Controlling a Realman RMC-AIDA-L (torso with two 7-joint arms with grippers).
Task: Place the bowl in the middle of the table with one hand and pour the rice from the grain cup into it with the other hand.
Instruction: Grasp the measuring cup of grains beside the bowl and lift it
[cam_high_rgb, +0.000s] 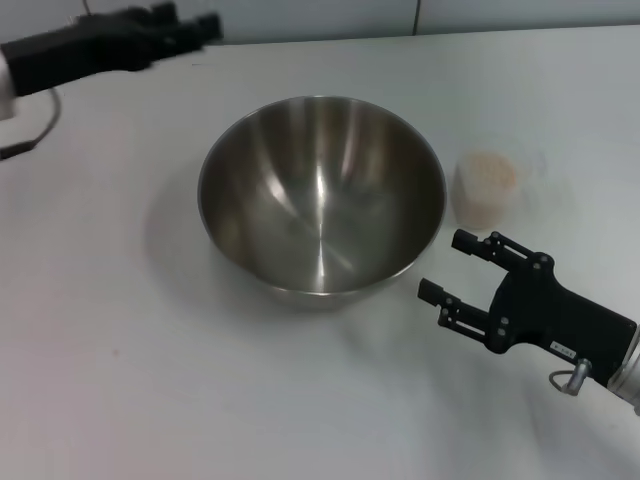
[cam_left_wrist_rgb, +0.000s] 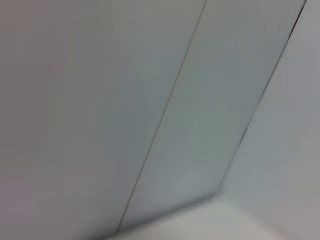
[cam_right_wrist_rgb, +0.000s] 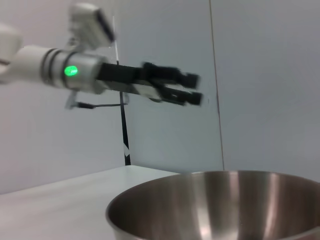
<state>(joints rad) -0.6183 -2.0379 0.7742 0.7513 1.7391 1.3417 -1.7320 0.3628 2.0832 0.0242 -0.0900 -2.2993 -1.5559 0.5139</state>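
White matte tabletop (cam_high_rgb: 120, 380) is filling the scene, smooth and plain, with a grey-white tiled wall (cam_high_rgb: 500, 12) running along its far edge.

Nearest, at the right, the black right gripper (cam_high_rgb: 447, 266) is hovering low with its slender jointed fingers spread apart, holding nothing, pointing toward the bowl's near-right side.

Mid-table, the large round stainless-steel mixing bowl (cam_high_rgb: 320, 190) is sitting upright and empty, its brushed inside shining, its rim thin. Judgement: stiff and fairly light, but slick; the rim is the only real purchase.

Just beside it on the right, seemingly not touching, the small clear plastic grain cup (cam_high_rgb: 486, 188) is standing upright, filled with pale beige rice (cam_high_rgb: 487, 171). Judgement: light, thin-walled, slippery and easily tipped; grip across the flat sides, gently, since loose grains will spill at any tilt.

Farthest, at the left, the black left gripper (cam_high_rgb: 195, 27) is hanging raised near the wall, fingers spread apart, empty.
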